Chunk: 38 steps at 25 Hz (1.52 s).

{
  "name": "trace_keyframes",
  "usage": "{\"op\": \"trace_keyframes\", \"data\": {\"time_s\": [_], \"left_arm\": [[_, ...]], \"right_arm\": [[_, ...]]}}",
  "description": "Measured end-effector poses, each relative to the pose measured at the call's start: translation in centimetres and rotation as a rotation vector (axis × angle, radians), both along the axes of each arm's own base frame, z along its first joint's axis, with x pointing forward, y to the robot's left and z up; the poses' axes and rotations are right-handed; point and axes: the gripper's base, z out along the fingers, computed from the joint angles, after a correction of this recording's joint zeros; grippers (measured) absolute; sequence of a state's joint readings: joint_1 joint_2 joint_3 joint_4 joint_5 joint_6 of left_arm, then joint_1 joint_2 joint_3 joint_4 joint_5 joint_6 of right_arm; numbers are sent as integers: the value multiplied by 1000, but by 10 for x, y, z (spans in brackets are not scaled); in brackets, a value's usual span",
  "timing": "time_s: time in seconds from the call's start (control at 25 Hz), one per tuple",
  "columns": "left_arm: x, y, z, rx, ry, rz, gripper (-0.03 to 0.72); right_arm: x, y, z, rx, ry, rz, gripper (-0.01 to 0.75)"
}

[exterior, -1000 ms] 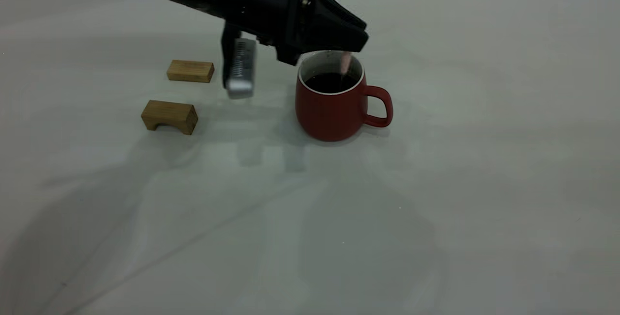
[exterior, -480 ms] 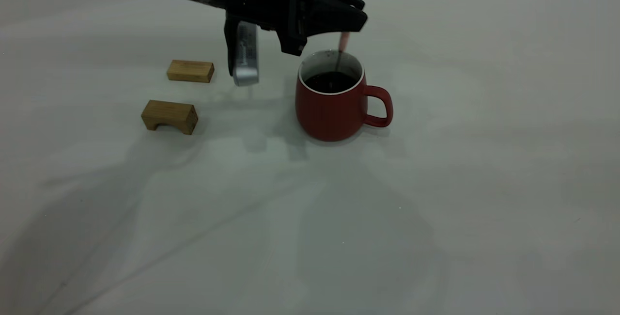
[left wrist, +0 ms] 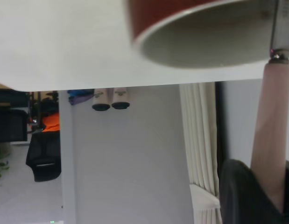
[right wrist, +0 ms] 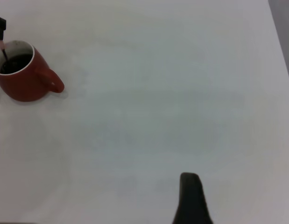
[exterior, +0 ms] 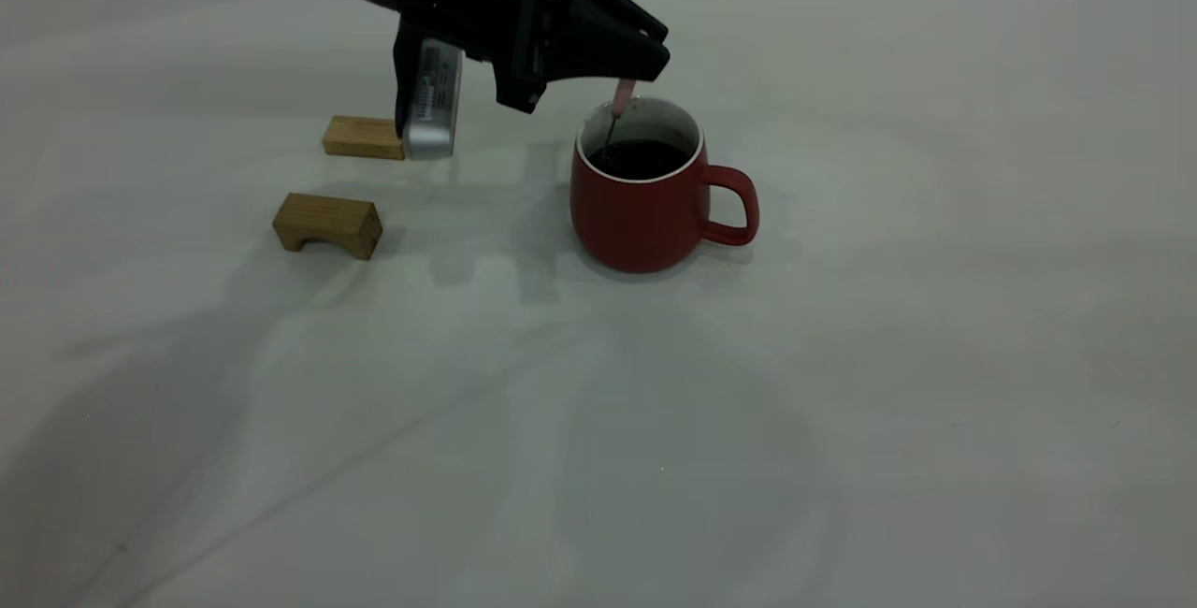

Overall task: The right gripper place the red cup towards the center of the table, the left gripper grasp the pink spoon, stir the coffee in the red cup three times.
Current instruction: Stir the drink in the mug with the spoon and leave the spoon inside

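left tool clamped on pink spoon | shifted from handle side to far side of red cup (stir underway) | right tool: grip can't tell

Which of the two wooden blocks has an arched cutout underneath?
The nearer wooden block, closer to the exterior camera; the farther block, partly behind the left hand's camera module, is a plain slab.

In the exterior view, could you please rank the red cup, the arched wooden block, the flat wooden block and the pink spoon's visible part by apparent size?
1. red cup
2. arched wooden block
3. flat wooden block, farther back and partly hidden by the camera block, so its place is unsure
4. pink spoon, only a short stretch showing
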<state>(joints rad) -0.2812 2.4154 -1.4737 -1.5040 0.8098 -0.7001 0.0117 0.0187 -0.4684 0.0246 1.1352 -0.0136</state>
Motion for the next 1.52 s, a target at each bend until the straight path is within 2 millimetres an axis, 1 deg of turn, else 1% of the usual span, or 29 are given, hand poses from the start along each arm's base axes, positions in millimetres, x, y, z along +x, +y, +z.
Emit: {"op": "trace_keyframes", "data": {"time_s": [0.12,0.28,0.4,0.48,0.68,0.76,0.96,1.08,1.16,1.24,1.32,1.44,1.52], "left_arm": [[-1,-5,3,-39,0,-1,173],[-9,-15,8,-92,64,-39,173],[-15,-14,5,-56,141,-76,173],[-17,-11,1,-16,161,-96,173],[-8,2,-1,21,94,-68,173],[-5,3,-1,21,57,-50,173],[-4,-6,3,-20,25,-39,173],[-12,-13,4,-37,35,-102,173],[-17,-14,4,-34,61,-151,173],[-20,-11,2,-13,91,-184,173],[-19,-4,1,9,98,-189,173],[-13,6,0,17,94,-149,173],[-8,8,0,16,69,-113,173]], "right_arm": [[0,0,0,0,0,0,591],[0,0,0,0,0,0,591],[0,0,0,0,0,0,591],[0,0,0,0,0,0,591],[0,0,0,0,0,0,591],[0,0,0,0,0,0,591],[0,0,0,0,0,0,591],[0,0,0,0,0,0,591],[0,0,0,0,0,0,591],[0,0,0,0,0,0,591],[0,0,0,0,0,0,591],[0,0,0,0,0,0,591],[0,0,0,0,0,0,591]]}}
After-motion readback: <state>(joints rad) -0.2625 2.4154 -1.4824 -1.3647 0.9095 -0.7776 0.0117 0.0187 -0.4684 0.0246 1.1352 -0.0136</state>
